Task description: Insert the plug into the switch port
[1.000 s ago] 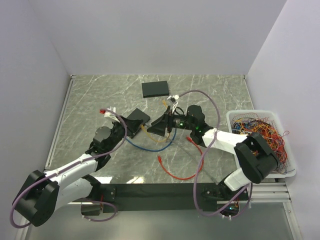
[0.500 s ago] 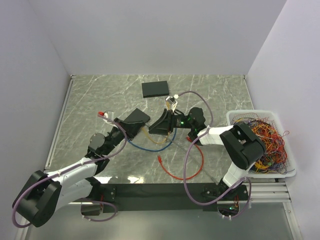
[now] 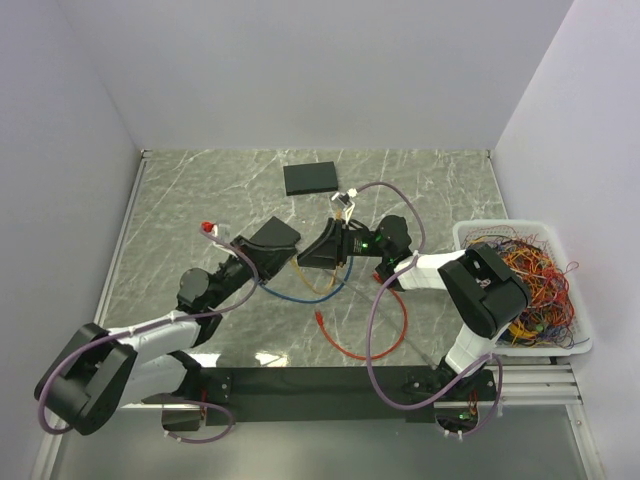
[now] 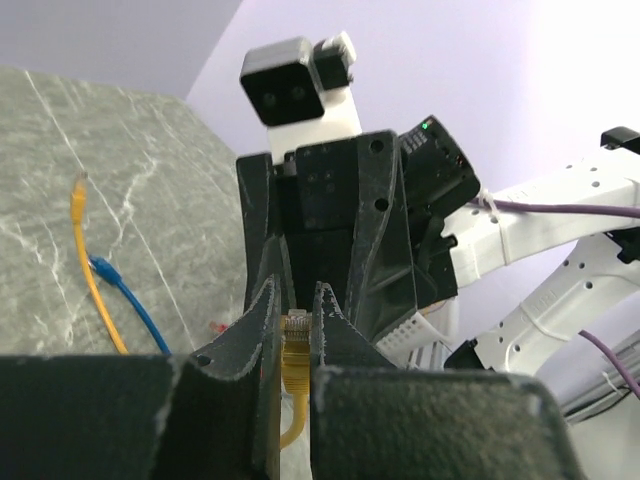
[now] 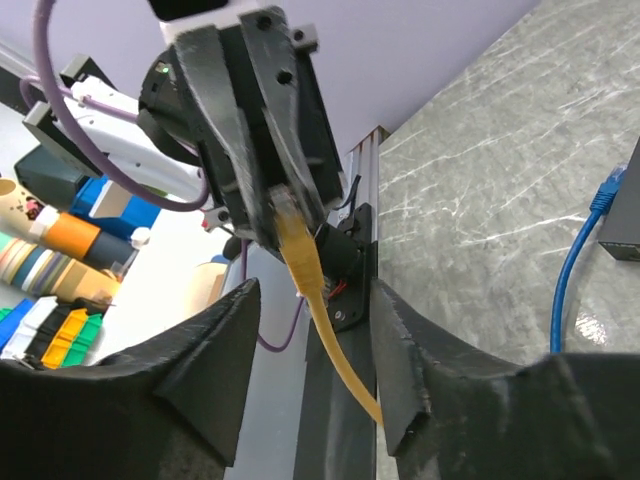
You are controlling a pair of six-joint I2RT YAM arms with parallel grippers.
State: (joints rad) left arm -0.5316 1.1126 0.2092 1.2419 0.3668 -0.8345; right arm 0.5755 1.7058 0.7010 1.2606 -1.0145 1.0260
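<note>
On the near side of the switch, the left arm and the right arm fold sharply at their elbows, grippers nose to nose. The left gripper pinches the yellow plug; the right gripper has its fingers half open.

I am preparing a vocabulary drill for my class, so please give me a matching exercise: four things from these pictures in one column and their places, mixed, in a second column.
1 yellow plug
2 red cable
3 white basket
4 black box

A at the right edge of the table, full of wires
B at the far side of the table
C held in the left gripper
D loose on the table, near its front edge

Pairs: 1-C, 2-D, 3-A, 4-B.
</note>
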